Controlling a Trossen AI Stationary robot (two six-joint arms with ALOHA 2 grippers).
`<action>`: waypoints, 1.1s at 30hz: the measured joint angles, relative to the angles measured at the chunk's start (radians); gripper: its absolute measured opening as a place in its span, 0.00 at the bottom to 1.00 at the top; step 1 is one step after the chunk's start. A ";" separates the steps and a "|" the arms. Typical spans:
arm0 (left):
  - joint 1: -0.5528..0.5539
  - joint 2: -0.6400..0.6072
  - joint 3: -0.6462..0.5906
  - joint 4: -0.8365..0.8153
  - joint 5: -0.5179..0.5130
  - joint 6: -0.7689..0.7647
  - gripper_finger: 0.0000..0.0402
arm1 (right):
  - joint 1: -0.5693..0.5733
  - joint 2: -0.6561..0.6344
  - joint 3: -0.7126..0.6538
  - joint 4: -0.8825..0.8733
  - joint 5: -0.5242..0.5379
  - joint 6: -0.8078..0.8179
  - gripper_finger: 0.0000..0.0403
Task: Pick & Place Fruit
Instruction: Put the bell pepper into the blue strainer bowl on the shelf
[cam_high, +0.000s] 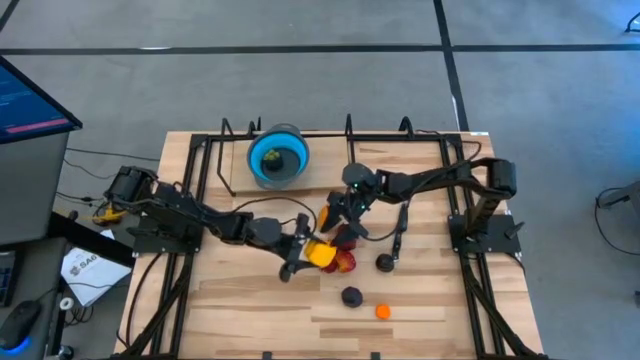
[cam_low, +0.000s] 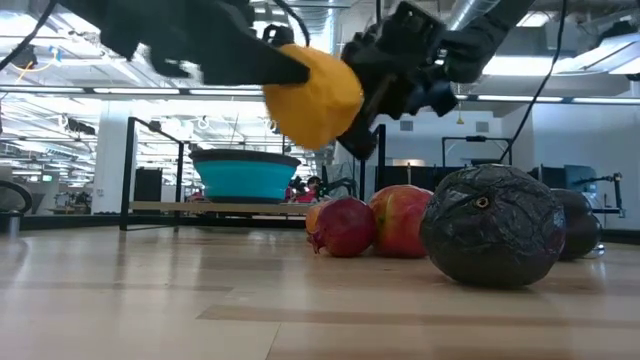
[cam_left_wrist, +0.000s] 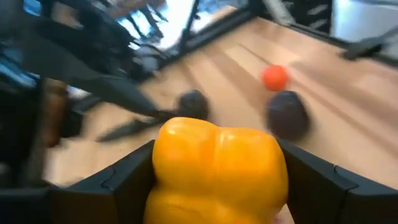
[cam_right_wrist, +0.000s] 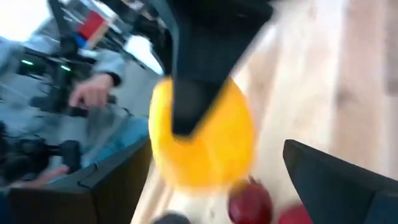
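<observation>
My left gripper (cam_high: 316, 252) is shut on a yellow fruit (cam_high: 322, 255), which hangs above the table in the low view (cam_low: 315, 95). My right gripper (cam_high: 338, 212) hovers open just beyond it on the far side and touches nothing; its fingers stand wide apart in the right wrist view (cam_right_wrist: 208, 180). A few red fruits (cam_low: 345, 228) (cam_low: 402, 220) and a dark wrinkled fruit (cam_low: 495, 225) rest on the table. A dark purple fruit (cam_high: 351, 296), a small orange one (cam_high: 383, 311) and another dark one (cam_high: 385, 262) lie nearer the front. My left gripper pinches the yellow fruit between its two fingers (cam_left_wrist: 127, 180), one on each flank (cam_left_wrist: 168, 168). The fingers come about level from the table's left. The fruit is lifted clear of the table and bulges out ahead of the fingertips.
The blue bowl (cam_high: 277, 158) stands at the far edge with a dark piece inside. A slim black knife (cam_high: 400, 232) lies right of the red fruits. A black frame rail (cam_high: 330, 133) borders the far side. A person's hand (cam_right_wrist: 93, 93) shows beyond the table.
</observation>
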 joint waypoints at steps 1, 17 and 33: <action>-0.004 -0.010 0.000 -0.019 0.010 -0.027 0.69 | -0.003 -0.022 0.000 -0.054 0.026 -0.025 0.88; 0.448 -0.430 0.035 -0.332 -0.210 -0.207 0.71 | 0.265 -0.264 -0.047 -0.265 0.851 -0.120 0.79; 0.814 -0.153 0.035 -0.332 0.041 -0.314 0.79 | 0.336 -0.238 -0.046 -0.142 0.885 -0.096 0.79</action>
